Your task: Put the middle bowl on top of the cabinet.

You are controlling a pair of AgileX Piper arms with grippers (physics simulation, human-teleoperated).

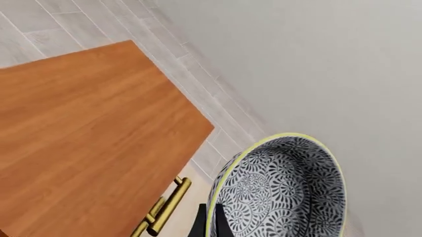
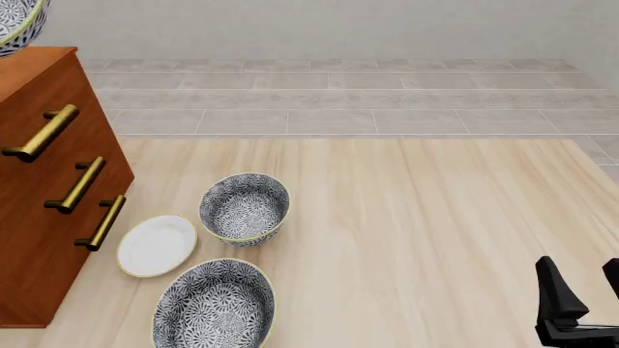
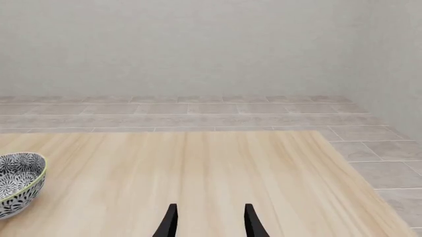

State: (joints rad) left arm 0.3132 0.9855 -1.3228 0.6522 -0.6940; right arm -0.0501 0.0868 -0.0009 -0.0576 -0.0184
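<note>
Left gripper grips the middle bowl above the cabinet. Placing step; next, lower and release. Right gripper open

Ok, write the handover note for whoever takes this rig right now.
Left tool: shut on the middle bowl, holding it by its rim, tilted, in the air above the cabinet.
Right tool: open, idle over the table.
Two matching bowls and a white plate sit on the table beside the cabinet.
Done: bowl picked and lifted.
Left: lower it onto the cabinet top, release.
</note>
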